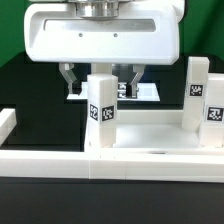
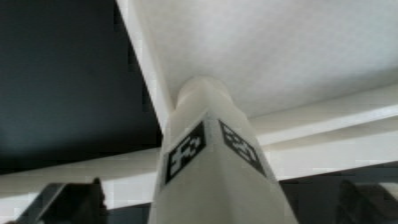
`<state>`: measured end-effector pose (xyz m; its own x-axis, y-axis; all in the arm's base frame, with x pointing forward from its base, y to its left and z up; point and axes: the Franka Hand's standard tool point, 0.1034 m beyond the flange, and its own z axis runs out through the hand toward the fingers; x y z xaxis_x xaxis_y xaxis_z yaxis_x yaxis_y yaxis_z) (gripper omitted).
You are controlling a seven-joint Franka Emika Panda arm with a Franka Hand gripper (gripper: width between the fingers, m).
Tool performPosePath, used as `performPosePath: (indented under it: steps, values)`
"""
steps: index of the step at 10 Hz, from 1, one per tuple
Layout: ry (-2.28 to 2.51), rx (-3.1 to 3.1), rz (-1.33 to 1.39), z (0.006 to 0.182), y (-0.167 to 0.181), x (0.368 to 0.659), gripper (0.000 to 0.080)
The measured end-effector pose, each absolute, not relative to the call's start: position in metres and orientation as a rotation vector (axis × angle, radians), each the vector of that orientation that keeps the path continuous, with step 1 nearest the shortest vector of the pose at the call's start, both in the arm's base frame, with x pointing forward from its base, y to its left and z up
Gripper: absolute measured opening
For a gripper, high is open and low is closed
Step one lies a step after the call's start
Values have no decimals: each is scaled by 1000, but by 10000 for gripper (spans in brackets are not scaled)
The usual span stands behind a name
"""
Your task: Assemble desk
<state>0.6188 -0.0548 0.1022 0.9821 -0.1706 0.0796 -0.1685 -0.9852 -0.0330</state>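
Observation:
The desk's white tabletop (image 1: 140,132) lies flat in the exterior view, with tagged square legs standing upright on it. One leg (image 1: 101,105) is at the middle; two more (image 1: 197,92) (image 1: 215,112) stand at the exterior view's right. My gripper (image 1: 100,84) hangs open over the middle leg, a finger (image 1: 69,82) on each side of its top and a gap between pads and leg. In the wrist view the same leg (image 2: 214,150) rises between my open gripper's (image 2: 217,208) dark fingers (image 2: 68,205), with the tabletop (image 2: 267,50) beyond it.
A long white border rail (image 1: 60,160) runs along the front, with a side rail running back at the exterior view's left. The marker board (image 1: 148,92) lies on the dark table behind the gripper.

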Motion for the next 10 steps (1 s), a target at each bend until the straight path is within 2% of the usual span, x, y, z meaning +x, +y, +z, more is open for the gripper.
performPosePath:
  steps: [4,9,10]
  values:
    - [-274,-3137,-124,103,-57,619,649]
    - [-693,-3100,-108,103,-59,618,649]
    - [-791,-3082,-104,103,-60,618,522]
